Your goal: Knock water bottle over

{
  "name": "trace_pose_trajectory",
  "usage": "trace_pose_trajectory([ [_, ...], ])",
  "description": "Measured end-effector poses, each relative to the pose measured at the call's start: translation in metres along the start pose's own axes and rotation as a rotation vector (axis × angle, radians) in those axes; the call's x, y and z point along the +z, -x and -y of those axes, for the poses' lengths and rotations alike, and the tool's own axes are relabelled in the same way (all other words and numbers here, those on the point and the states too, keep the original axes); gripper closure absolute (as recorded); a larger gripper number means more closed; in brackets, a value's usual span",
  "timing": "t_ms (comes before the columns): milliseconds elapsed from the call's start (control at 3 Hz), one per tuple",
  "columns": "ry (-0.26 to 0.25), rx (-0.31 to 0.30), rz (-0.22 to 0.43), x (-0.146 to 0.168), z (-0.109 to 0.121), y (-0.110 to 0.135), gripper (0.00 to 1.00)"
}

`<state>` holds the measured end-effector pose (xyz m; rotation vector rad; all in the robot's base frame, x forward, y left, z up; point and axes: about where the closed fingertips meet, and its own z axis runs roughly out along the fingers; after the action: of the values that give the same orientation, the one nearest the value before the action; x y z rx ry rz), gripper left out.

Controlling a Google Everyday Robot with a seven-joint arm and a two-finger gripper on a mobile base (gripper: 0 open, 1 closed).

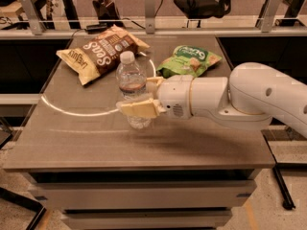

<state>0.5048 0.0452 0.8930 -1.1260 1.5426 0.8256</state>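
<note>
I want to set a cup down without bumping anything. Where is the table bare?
Bare: the table at front left, forward of the white arc, and the front strip beside the arm. Crowded: the back, with brown bag and green bag, and the middle, where the gripper flanks the water bottle.

Table [86, 133] carries water bottle [130, 75] by gripper [135, 95], brown bag [98, 54], green bag [189, 61].
</note>
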Motion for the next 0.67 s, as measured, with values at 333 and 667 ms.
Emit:
trace_pose_trajectory([
  [333,0.015,-0.075,0.046,-0.012,0.002,0.018,0.86],
  [667,0.036,-0.233,0.117,-0.025,0.002,0.043,1.0],
])
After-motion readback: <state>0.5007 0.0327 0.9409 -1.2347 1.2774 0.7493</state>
